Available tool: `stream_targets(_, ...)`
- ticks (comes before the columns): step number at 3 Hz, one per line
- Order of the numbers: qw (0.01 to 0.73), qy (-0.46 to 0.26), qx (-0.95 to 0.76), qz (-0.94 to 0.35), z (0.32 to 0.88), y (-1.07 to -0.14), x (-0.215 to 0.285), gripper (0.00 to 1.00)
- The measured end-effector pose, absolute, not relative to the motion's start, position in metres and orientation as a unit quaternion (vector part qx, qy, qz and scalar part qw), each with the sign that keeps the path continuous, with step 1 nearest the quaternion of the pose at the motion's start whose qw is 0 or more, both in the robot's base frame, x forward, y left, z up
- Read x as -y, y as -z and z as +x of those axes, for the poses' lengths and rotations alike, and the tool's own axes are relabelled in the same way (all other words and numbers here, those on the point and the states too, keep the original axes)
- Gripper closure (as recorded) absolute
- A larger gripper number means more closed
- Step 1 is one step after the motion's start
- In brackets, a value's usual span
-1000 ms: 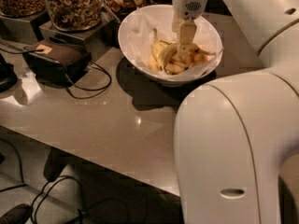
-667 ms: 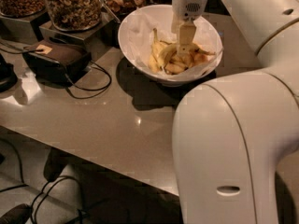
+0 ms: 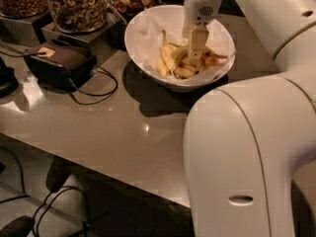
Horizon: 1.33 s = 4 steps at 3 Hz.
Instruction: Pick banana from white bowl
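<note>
Banana (image 3: 166, 58): a curved yellow fruit with a thin brownish stem pointing up and away, lying in the white bowl (image 3: 132, 48) just to the left of the gripper (image 3: 197, 48). Shorter yellow bananas (image 3: 186, 72) are heaped beside it, directly beneath and to the right of the gripper. The fruit rests on crumpled white paper (image 3: 150, 26) that lines the bowl.

The gripper hangs straight down into the bowl from above, its tip at the level of the fruit pile; contact with the heap cannot be confirmed, and it cannot be told whether the gripper is apart or closed on anything.

The bowl stands on a glossy grey-brown surface (image 3: 123, 127). Well to the left of the gripper, two glass jars of nuts (image 3: 76, 6) stand on raised blocks, and below them lies a dark box (image 3: 57, 63) with a black cable (image 3: 101, 88) looping toward the bowl. The white arm (image 3: 247, 157) fills the near right foreground.
</note>
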State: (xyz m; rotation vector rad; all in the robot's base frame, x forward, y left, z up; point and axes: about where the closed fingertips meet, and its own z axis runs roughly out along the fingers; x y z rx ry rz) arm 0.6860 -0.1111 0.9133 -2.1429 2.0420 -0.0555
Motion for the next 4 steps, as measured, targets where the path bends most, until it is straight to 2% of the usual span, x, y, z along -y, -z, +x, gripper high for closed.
stream_targets(2, 0.089, 0.01, -0.686, -0.722, 0.6845, -0.9091, 0.1113, 0.33)
stream_targets(3, 0.088, 0.014, -0.682, -0.725, 0.6829, -0.9088, 0.111, 0.52)
stream_targets(4, 0.086, 0.021, -0.676, -0.732, 0.6761, -0.9127, 0.1112, 0.75)
